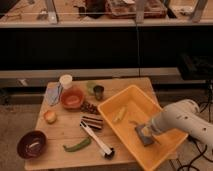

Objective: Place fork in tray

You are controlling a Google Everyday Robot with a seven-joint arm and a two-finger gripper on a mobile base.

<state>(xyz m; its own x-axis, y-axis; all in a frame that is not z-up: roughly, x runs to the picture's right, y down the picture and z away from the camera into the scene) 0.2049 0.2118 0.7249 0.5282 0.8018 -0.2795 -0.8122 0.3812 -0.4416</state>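
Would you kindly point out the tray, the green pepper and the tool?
tray (116, 103): camera view, on its near-left rim.
green pepper (77, 145): camera view, mid-body.
tool (146, 131): camera view, arm's tip inside the tray.

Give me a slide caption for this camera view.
Gripper inside the yellow tray, beside a table of bowls and utensils.
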